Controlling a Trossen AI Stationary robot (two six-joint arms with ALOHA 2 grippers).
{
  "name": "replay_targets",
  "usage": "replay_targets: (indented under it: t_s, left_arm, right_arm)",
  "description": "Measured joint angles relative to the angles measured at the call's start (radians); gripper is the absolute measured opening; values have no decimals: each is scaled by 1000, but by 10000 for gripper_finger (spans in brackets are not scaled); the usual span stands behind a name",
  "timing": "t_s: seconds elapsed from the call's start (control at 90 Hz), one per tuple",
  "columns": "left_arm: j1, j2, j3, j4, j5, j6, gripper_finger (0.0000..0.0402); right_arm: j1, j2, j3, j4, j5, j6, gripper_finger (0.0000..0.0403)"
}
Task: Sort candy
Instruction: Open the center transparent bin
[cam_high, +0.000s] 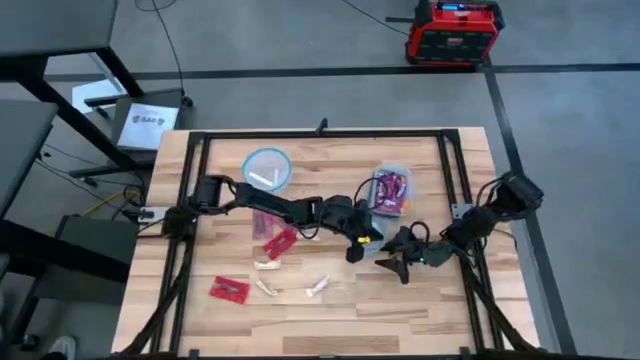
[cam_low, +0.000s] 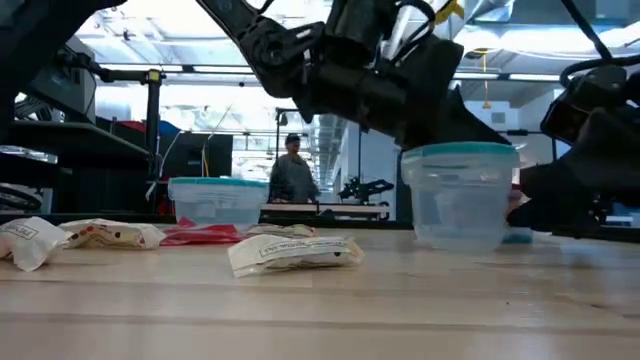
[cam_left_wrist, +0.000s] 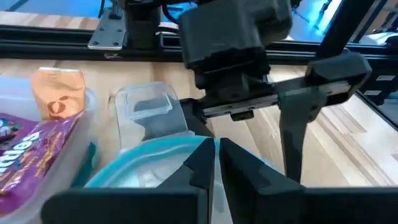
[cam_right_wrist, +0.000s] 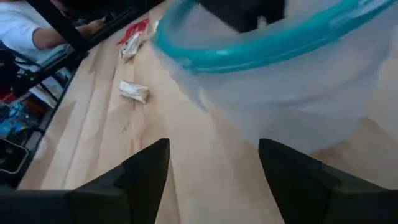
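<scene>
1. Leftmost on our wooden table (cam_high: 430, 310), a flat red packet (cam_high: 229, 290) lies near the front edge, well apart from both arms.
2. Next come loose sweets: a cream stick (cam_high: 267, 264), another just in front of it (cam_high: 265, 287), and a third (cam_high: 317, 288) farther right. Just behind them a second red packet (cam_high: 279, 243) lies beside our left arm.
3. Behind these, a round blue-rimmed container (cam_high: 267, 167) holds two white sticks (cam_high: 262, 180).
4. Our left arm reaches from the left edge across the middle of the table. Its left gripper (cam_left_wrist: 216, 163) hovers over the rim of a second round container (cam_low: 460, 195), which the high view hides under the arm. The two fingers are pressed almost together, with only a thin slit between them. We cannot tell whether anything is pinched in that slit.
5. Right of that, a rectangular container (cam_high: 392, 189) holds purple packets (cam_left_wrist: 31, 155) and an orange one (cam_left_wrist: 59, 93).
6. Our right arm comes in from the right edge. Its right gripper (cam_right_wrist: 214, 168) sits low at the table with fingers spread wide, facing the round container's wall and holding nothing.
</scene>
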Motion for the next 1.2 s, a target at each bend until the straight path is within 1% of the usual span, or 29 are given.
replay_targets:
  t_s: [0.156,0.422,0.611,0.733,0.811,0.844,0.911,1.056,1.133,1.2]
  left_arm:
    - [-1,2,0,-2,-2,4,13]
    - [-1,2,-3,-10,-10,1,13]
    - [-4,1,-3,-31,-33,-5,13]
    - [-15,-2,-3,-64,-98,19,13]
    - [-18,-2,-2,-67,-109,23,13]
    - [-18,0,-6,-57,-106,21,13]
    - [-19,1,-6,-64,-108,20,13]
    - [-22,0,-7,-81,-108,16,13]
    - [-25,2,-6,-69,-101,6,13]
    - [-27,2,-6,-76,-94,4,13]
  right_arm:
    - [-15,11,9,96,-57,-22,240]
    - [-44,13,78,45,-34,-104,240]
    - [-40,14,101,48,-2,-203,240]
    - [-22,14,125,77,36,-319,240]
    - [-10,11,166,106,76,-434,239]
    - [-9,5,180,115,93,-457,239]
    - [-1,14,194,67,99,-519,239]
    - [18,11,215,37,103,-523,239]
    - [43,11,214,16,104,-499,239]
    - [74,2,215,31,101,-509,239]
